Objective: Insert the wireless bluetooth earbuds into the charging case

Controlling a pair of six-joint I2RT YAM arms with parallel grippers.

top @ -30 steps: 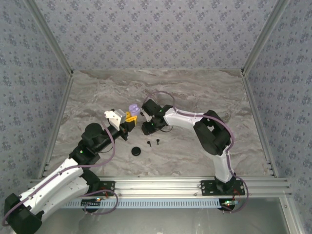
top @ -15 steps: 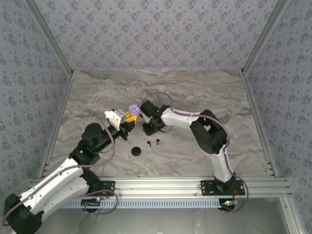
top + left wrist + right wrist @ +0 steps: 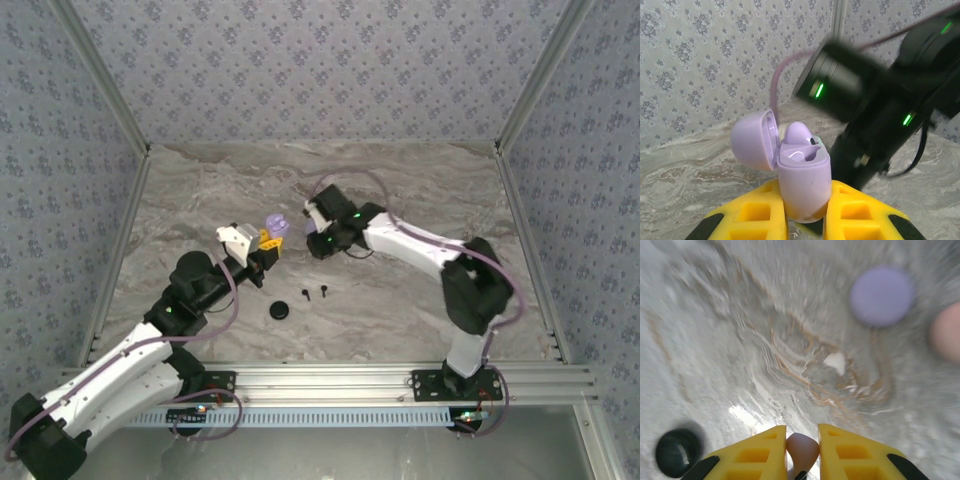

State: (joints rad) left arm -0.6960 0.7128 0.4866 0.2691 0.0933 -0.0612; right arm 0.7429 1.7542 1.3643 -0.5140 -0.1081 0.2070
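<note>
Earbud [image 3: 802, 451], pale pink, sits pinched in the closed right gripper [image 3: 802, 439], seemingly for delivery. The left gripper [image 3: 805, 212] clamps the charging case [image 3: 804, 177] upright with its lid [image 3: 752, 141] open, a lilac bud [image 3: 799, 135] already seated inside.

We see a grey marbled bench [image 3: 420, 190] walled with patterned wallpaper [image 3: 320, 70]. A black disc [image 3: 281, 311] lies on it; the right wrist view gives us a blurred lilac disc [image 3: 881, 295] near a pink one [image 3: 946, 332].
</note>
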